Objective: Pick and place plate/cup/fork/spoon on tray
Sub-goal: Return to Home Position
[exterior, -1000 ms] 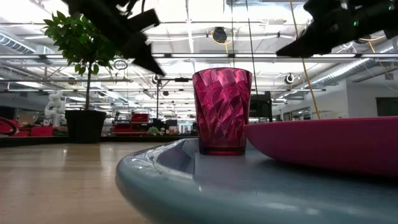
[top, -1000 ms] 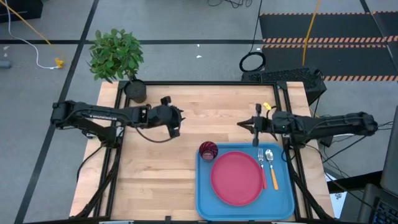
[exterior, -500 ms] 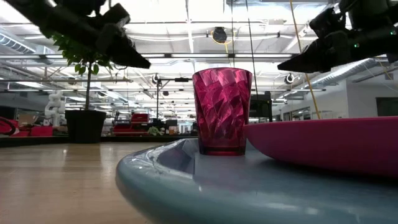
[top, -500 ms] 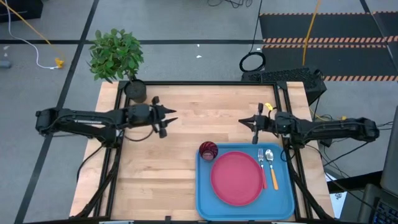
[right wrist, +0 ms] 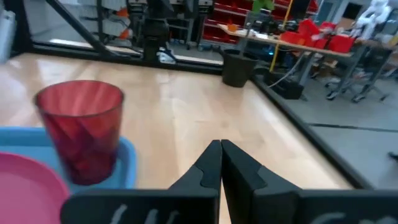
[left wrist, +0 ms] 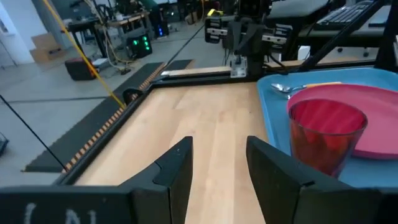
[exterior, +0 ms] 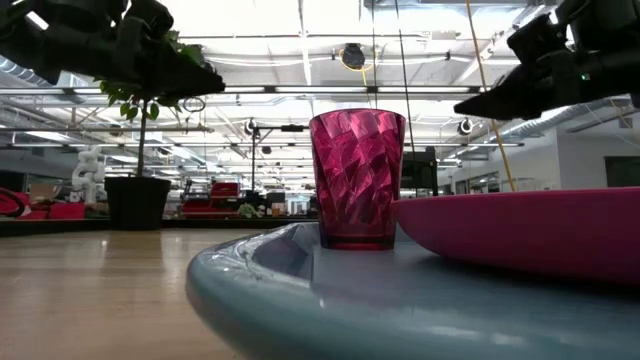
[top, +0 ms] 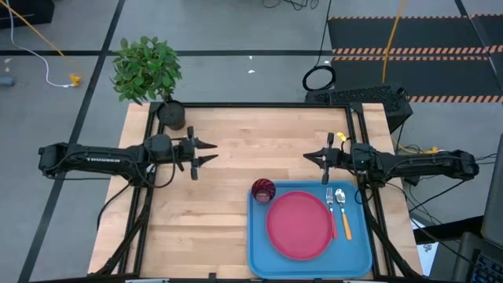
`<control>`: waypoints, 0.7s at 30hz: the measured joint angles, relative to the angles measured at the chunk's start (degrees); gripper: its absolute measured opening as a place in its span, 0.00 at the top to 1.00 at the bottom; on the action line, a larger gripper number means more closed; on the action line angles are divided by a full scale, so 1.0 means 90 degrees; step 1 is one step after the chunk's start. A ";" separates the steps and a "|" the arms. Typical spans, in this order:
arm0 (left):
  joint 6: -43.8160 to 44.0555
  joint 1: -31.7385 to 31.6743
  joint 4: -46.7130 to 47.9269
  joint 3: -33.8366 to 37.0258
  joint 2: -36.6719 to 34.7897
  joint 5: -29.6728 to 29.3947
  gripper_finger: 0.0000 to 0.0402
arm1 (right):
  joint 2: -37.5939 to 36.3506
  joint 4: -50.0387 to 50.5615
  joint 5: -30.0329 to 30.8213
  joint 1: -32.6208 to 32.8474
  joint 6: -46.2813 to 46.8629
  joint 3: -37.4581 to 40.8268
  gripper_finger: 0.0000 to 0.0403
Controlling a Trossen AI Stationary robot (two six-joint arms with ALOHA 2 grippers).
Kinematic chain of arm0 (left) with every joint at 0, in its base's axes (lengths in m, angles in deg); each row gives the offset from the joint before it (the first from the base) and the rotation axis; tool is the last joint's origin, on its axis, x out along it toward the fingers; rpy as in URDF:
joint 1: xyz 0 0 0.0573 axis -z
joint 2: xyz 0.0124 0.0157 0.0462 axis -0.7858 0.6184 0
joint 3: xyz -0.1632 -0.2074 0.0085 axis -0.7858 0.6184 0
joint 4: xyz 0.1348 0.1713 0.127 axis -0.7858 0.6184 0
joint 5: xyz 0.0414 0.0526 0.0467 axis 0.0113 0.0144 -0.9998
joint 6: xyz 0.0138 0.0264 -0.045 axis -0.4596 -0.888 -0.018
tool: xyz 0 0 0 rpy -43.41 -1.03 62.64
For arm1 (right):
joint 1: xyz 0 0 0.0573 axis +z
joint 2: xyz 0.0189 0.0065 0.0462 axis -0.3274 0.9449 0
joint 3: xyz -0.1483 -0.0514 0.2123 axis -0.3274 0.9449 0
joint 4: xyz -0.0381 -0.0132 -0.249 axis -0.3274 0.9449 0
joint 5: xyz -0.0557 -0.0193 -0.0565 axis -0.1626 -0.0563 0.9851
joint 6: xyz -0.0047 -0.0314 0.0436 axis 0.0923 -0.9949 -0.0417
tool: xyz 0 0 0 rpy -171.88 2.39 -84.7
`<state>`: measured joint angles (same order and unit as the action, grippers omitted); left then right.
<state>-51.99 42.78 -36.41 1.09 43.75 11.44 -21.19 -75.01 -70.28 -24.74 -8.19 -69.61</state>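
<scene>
**Desk:** How do the arms sit on your screen?

**Me:** I see both stretched out level, well above the wooden table (top: 236,134), pointing at each other across its back half. The left gripper (top: 211,152) hangs near the dark pot (top: 170,115). Its fingers are spread, with bare wood showing between them, and it holds nothing. The right gripper (top: 308,156) is just behind the tray's back edge, fingers pressed together, also empty.

**Desk:** And the tableware?

**Me:** All of it is on the light-blue tray (top: 259,255), at the front right of the table. The plate (top: 299,224) lies in the middle and the cup (top: 263,189) stands upright in the back-left corner. The fork (top: 331,203) and spoon (top: 343,208) lie side by side to the right of the plate, spoon outermost.

**Desk:** Anything you can't make out?

**Me:** From table height the plate runs off the picture's edge and hides the cutlery. I can't tell whether the cup touches the plate.

**Desk:** Surroundings?

**Me:** A leafy plant (top: 147,69) grows from the pot. The floor (top: 236,31) is grey, with striped mats (top: 409,35) beyond the back right corner.
</scene>
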 joint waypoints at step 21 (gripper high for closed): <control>0.0505 0.0845 0.0238 0.0189 0.0005 -0.0410 0.62 | -0.0811 -0.1402 -0.0041 0.1098 -0.0175 0.1013 1.00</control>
<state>-47.45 50.38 -34.26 2.79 43.79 7.74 -28.49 -87.63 -70.66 -14.86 -9.76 -60.50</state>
